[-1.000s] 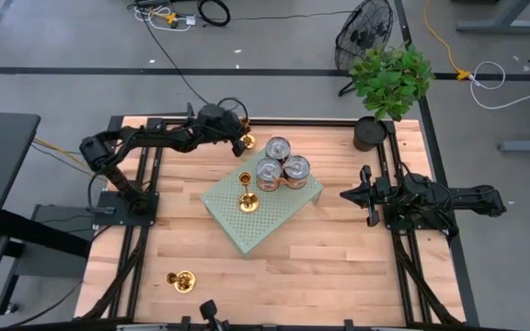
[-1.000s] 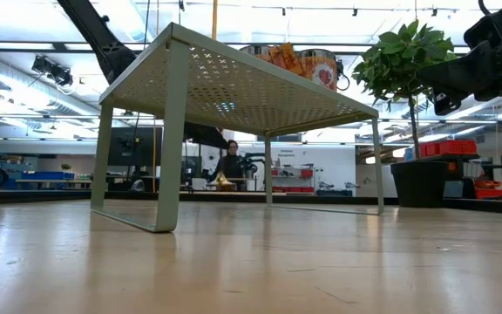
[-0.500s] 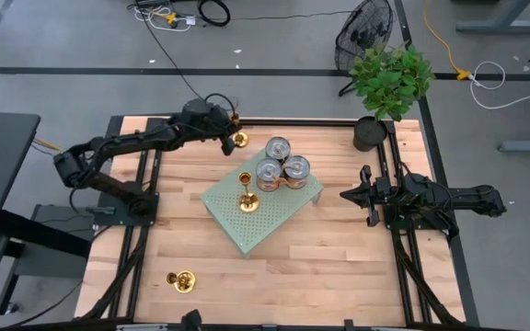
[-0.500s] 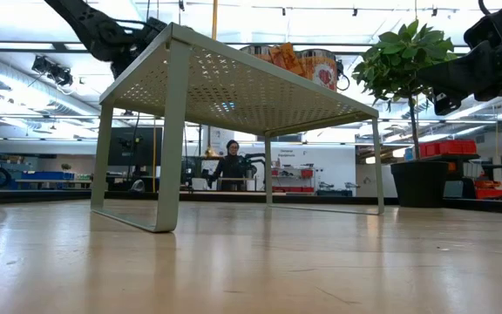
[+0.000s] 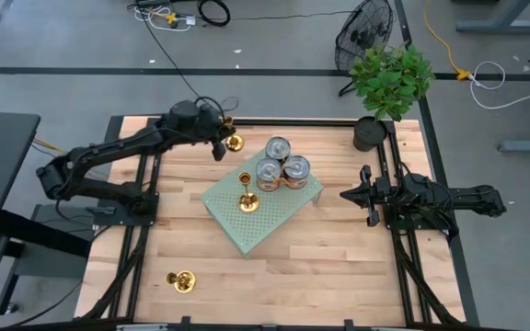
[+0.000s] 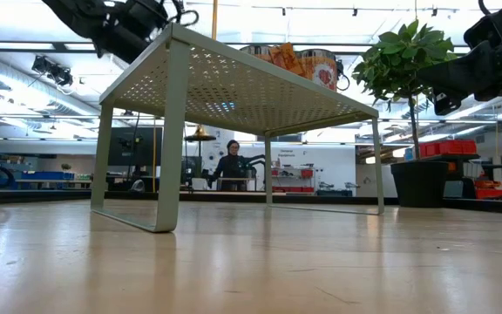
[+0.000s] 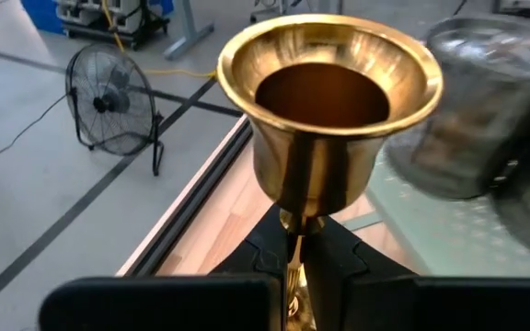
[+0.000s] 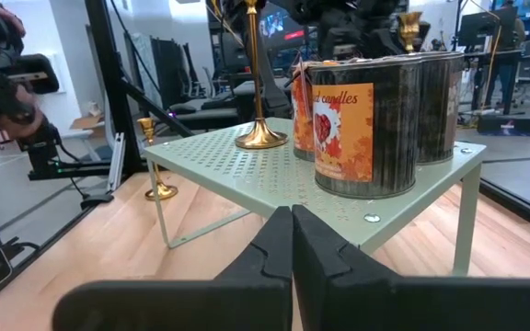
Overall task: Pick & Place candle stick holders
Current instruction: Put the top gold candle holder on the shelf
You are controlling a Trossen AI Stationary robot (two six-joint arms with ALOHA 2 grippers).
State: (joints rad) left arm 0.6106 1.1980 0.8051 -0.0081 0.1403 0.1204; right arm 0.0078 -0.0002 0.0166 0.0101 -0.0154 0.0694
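A wooden table seen from above, with a pale green perforated shelf riser [image 5: 262, 208] near its centre; the left gripper [image 5: 224, 142], at about eleven o'clock from the riser, is clamped on the thin stem of a brass candle stick holder [image 7: 329, 110], holding it in the air near the table's far edge, its gold cup [image 5: 236, 142] showing just beside the fingers; a second brass candle stick holder [image 5: 245, 195] stands upright on the riser's top, near three labelled tin cans [image 5: 278, 165] grouped at the riser's one o'clock corner; a third candle stick holder [image 5: 182, 279] sits on the bare wood at about seven o'clock from the riser, well apart from it; the right gripper [image 5: 346, 195] waits at three o'clock, off the riser, its fingers pressed together on nothing; a potted green plant [image 5: 389, 83] stands at the table's far right corner.
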